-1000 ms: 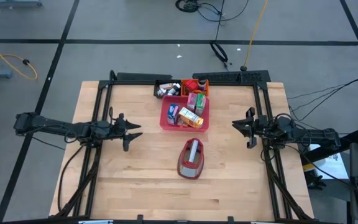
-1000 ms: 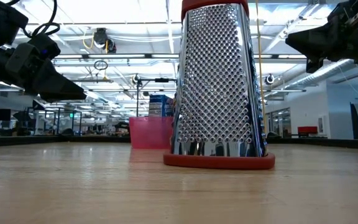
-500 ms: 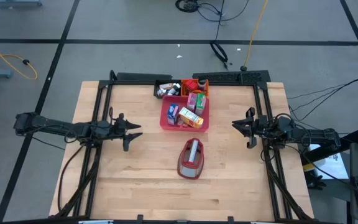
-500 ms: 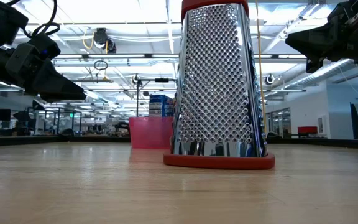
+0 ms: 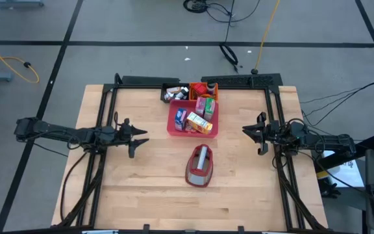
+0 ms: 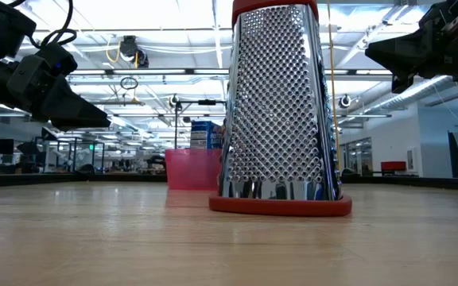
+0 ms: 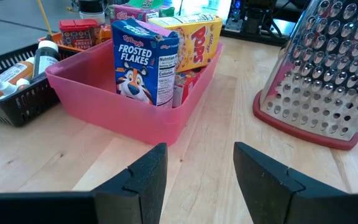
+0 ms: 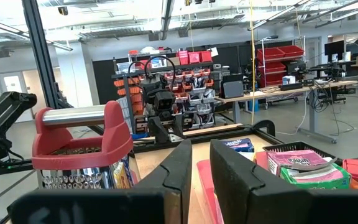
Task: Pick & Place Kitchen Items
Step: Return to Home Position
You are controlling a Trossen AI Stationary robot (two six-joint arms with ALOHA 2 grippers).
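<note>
Nothing has changed in the last second. Both arms, the grater (image 5: 200, 166) and all the containers are in the same places as in the earlier pictures. The judgement is that sorting is finished and that both arms are already at rest, or very close to it.

The left gripper (image 7: 201, 155) hangs above the table (image 5: 141, 195) with its fingers spread and nothing between them. The right gripper (image 8: 201, 152) faces it from the other side. Its fingers are only a little apart, and it holds nothing too.

The grater stands between the two grippers, well apart from both. The pink bin (image 5: 171, 120) is ahead of the left gripper and a little to the side. It holds the cartons, among them a blue cereal box (image 7: 145, 62) and a yellow box (image 7: 191, 37) behind it. Beyond the bin from the grippers are a black basket (image 7: 17, 102) with small bottles (image 7: 5, 78) and an orange basket (image 5: 213, 86). No loose item lies on the table near either gripper.

Several things are hard to make out. In the low view the grater hides most of the bin. The left wrist view cuts off part of the black basket, so its bottles cannot be counted. In the high view the contents of the orange basket are too small to name. The right wrist view shows only the tops of some cartons past the fingers.
</note>
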